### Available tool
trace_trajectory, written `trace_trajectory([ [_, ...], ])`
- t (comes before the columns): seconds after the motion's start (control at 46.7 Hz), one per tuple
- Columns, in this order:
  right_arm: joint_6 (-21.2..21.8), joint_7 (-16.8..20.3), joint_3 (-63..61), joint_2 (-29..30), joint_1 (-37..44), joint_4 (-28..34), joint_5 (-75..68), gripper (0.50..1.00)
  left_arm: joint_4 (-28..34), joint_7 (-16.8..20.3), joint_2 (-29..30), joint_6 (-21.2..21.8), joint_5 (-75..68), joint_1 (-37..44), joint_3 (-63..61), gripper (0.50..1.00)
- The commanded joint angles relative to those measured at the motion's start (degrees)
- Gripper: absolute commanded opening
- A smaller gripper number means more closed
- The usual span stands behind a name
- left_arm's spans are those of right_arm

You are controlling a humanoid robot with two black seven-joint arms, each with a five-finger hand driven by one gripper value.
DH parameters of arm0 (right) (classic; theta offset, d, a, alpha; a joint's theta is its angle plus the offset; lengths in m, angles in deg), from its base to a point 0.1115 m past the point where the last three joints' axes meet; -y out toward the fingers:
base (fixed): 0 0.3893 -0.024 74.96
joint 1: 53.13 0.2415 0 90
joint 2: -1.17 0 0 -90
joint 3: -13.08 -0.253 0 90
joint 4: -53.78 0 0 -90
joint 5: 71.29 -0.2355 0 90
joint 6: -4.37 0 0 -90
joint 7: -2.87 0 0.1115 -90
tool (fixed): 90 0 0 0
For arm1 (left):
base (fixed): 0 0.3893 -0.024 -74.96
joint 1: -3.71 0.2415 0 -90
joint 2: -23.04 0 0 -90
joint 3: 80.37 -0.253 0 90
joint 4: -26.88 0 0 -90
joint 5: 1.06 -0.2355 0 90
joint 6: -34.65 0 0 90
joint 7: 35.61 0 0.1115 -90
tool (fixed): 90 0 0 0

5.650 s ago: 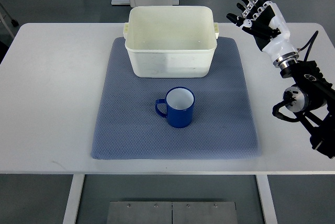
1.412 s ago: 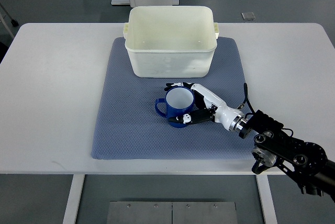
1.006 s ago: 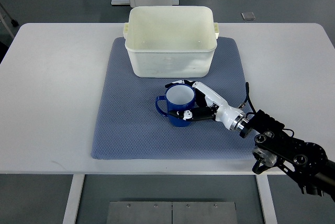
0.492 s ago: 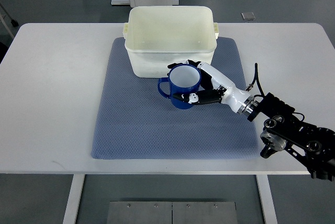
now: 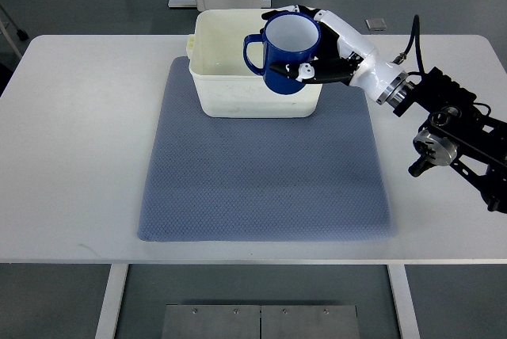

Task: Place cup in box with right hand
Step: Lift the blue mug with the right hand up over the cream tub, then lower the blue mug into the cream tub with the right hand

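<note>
The blue cup (image 5: 287, 52) hung upright over the right part of the cream box (image 5: 257, 74), its handle pointing left and its white inside showing. The right hand (image 5: 329, 42) was wrapped around the cup's right side, fingers closed on it. The box stood at the far edge of the grey mat (image 5: 265, 173) on the white table (image 5: 79, 141).

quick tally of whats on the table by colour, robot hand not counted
blue cup, held by the right hand above the box: 1
cream box: 1
grey-blue mat: 1
total: 3
</note>
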Motion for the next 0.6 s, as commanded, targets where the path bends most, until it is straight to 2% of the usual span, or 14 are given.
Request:
trace_trajectory([
  [0.0,-0.6,0.9,0.0,0.4,1.5,-1.2,-0.6,0.500,0.0,0.0,0.0,0.0,0.0,0.0,0.0,1.000],
  [0.278,-1.0,2.5,0.0,7.6,5.9,-11.1,-1.2,0.500,0.0,0.0,0.0,0.0,0.0,0.0,0.0,1.000],
  [0.578,-4.7,2.8,0.0,16.6,7.7,-24.2,-1.2,0.500,0.0,0.0,0.0,0.0,0.0,0.0,0.0,1.000],
])
